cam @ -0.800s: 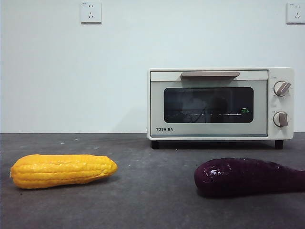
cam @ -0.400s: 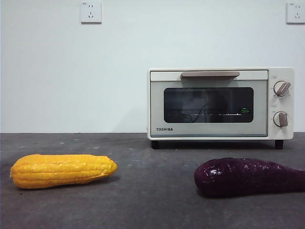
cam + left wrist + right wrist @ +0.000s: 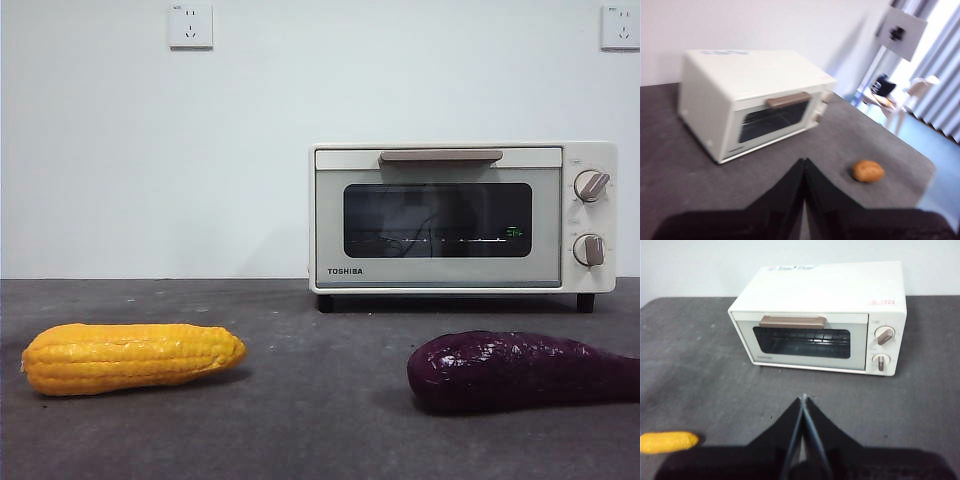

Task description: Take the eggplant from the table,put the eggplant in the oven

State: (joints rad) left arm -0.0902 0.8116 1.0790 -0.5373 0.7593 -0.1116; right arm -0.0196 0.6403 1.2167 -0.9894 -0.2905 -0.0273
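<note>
The dark purple eggplant [image 3: 515, 372] lies on the grey table [image 3: 320, 430] at the front right, its fat end toward the middle and its far end cut off by the picture's edge. Behind it stands the cream oven [image 3: 462, 216] with its door closed. Neither arm shows in the front view. My left gripper [image 3: 804, 162] hangs shut and empty above the table, looking at the oven [image 3: 755, 97] from its left front. My right gripper [image 3: 803, 400] is shut and empty too, facing the oven [image 3: 820, 320] head on. Neither wrist view shows the eggplant.
A yellow corn cob [image 3: 130, 357] lies at the front left; its tip shows as the corn [image 3: 667, 442] in the right wrist view. A small brown round object [image 3: 868, 171] sits on the table near its edge, right of the oven.
The eggplant, the corn and the oven have stayed in place. Only the reflection in the oven's glass door has shifted a little.
</note>
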